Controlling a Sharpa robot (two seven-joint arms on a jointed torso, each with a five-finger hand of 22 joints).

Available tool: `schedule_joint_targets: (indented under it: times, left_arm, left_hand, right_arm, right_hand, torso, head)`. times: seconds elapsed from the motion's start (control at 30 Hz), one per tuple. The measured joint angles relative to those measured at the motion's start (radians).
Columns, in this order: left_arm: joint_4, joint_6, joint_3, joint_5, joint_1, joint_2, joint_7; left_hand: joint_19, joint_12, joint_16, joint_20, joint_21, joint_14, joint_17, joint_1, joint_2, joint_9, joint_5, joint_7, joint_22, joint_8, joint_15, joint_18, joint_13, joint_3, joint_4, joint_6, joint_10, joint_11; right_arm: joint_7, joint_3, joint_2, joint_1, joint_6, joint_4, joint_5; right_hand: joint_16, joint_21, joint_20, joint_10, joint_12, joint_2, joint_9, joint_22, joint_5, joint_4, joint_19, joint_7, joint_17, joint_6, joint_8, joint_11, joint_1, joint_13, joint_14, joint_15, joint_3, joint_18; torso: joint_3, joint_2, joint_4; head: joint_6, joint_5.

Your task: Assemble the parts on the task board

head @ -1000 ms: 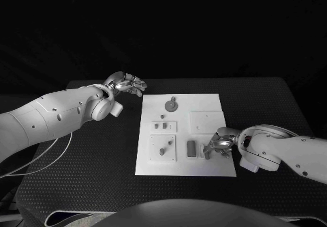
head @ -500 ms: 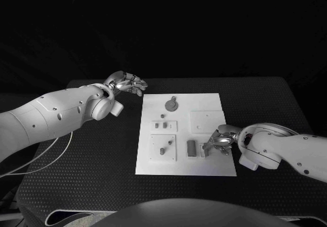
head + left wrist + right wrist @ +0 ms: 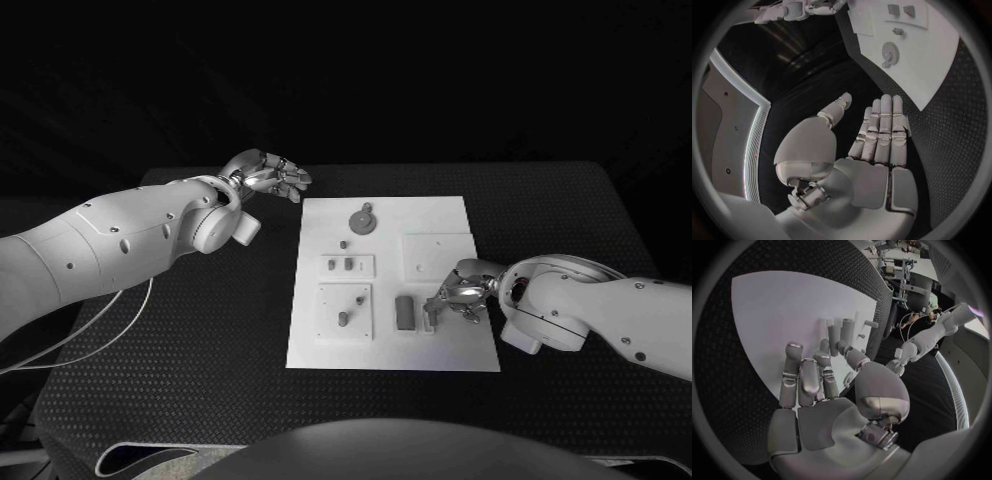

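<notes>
Right hand (image 3: 459,297) is down over the near right part of the task board (image 3: 433,218), fingers partly closed on a small grey piece, fingertips just beside an upright grey part (image 3: 405,312) and a paler piece (image 3: 427,312) next to it. Left hand (image 3: 270,176) hangs over the black table (image 3: 202,330) off the board's far left corner, fingers straight and side by side, empty. A gear-shaped part (image 3: 362,220) sits near the board's far end.
</notes>
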Motion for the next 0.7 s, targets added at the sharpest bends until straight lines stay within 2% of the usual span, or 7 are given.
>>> schedule_joint_targets:
  times: [0.27, 0.7]
  left_arm:
    - [0.001, 0.001, 0.0, 0.0, 0.0, 0.0, 0.0]
    - [0.0, 0.002, 0.0, 0.0, 0.001, 0.002, 0.0]
  left_hand:
    - [0.0, 0.0, 0.0, 0.0, 0.0, 0.0, 0.0, 0.0, 0.0, 0.0, 0.0, 0.0, 0.0, 0.0, 0.0, 0.0, 0.001, 0.0, 0.0, 0.0, 0.0, 0.0]
    - [0.0, 0.0, 0.0, 0.0, 0.0, 0.0, 0.002, 0.0, 0.0, 0.0, 0.0, 0.0, 0.0, 0.0, 0.0, 0.0, 0.001, 0.0, 0.0, 0.0, 0.0, 0.0]
  right_arm:
    - [-0.01, -0.008, 0.016, 0.0, 0.032, -0.016, -0.001]
    - [-0.022, -0.009, 0.035, 0.001, 0.04, -0.03, -0.007]
  right_hand:
    - [0.0, 0.0, 0.0, 0.0, 0.0, -0.002, -0.002, 0.0, 0.0, 0.004, 0.0, 0.0, 0.0, 0.0, 0.0, 0.0, -0.013, 0.0, 0.0, 0.0, -0.004, 0.0]
    - [0.0, 0.0, 0.0, 0.0, -0.001, -0.002, 0.0, 0.0, 0.0, 0.006, 0.0, -0.005, 0.0, 0.006, 0.003, 0.0, -0.013, 0.0, 0.001, 0.002, -0.002, -0.003]
  torso:
    - [0.0002, 0.0, -0.0006]
    - [0.0014, 0.0, -0.0007]
  head:
    - [-0.003, 0.0]
    - [-0.005, 0.001]
